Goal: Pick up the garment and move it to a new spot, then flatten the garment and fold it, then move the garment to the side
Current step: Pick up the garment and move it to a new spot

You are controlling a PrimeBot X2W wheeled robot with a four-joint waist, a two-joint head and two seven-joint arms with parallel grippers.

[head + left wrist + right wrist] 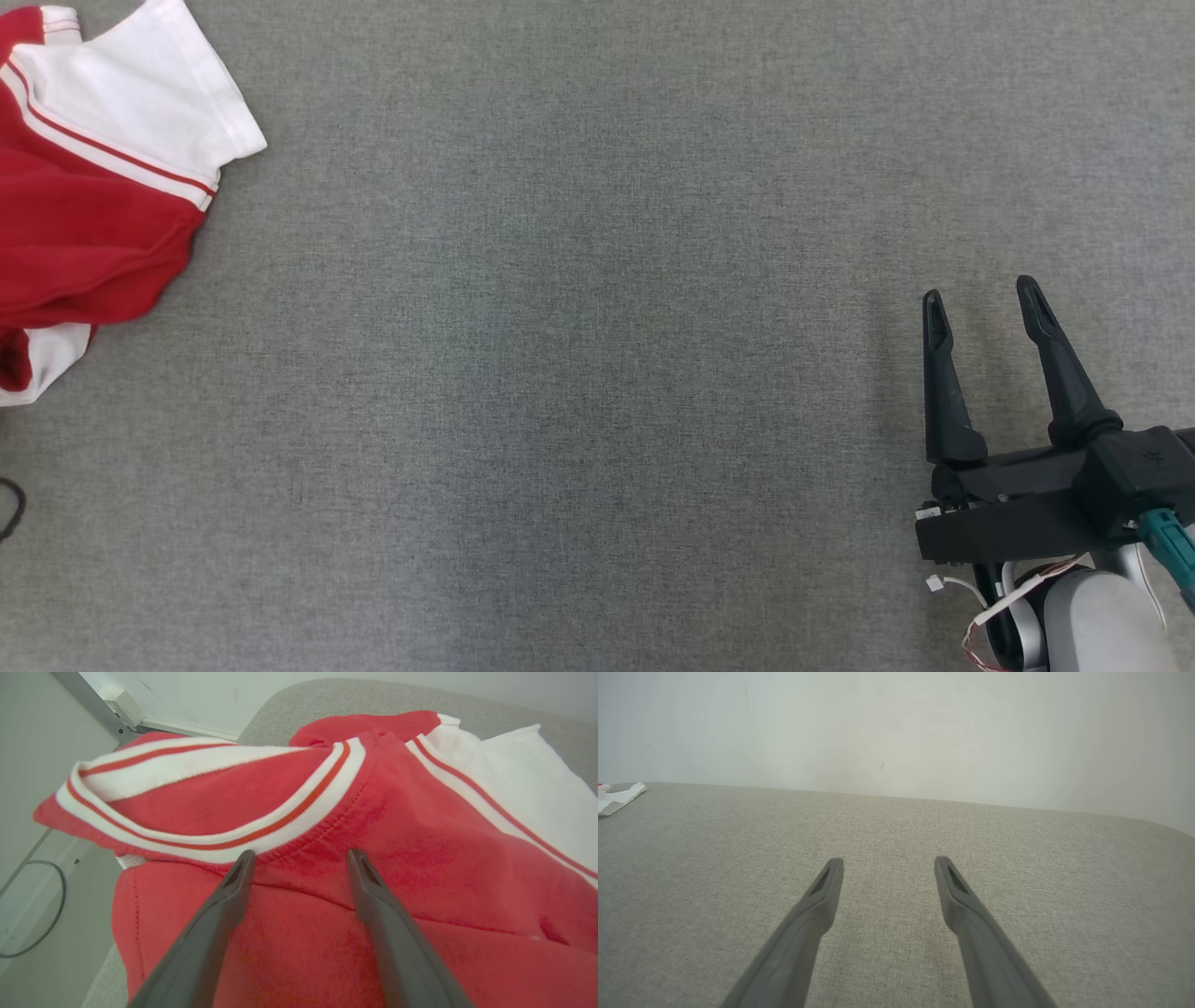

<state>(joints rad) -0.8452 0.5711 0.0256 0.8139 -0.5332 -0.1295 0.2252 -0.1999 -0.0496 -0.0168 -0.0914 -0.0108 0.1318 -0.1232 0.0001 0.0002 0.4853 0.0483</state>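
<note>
A grey fabric surface (597,373) stands before a plain pale wall (896,728), and a dark cable (63,893) lies on the pale floor (79,942).

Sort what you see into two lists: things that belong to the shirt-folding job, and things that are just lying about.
Belongs to the job:
- red and white shirt
- left claw, open over the shirt
- right claw, open above the grey table

Just lying about:
- dark cable on the floor
- metal bar by the wall
</note>
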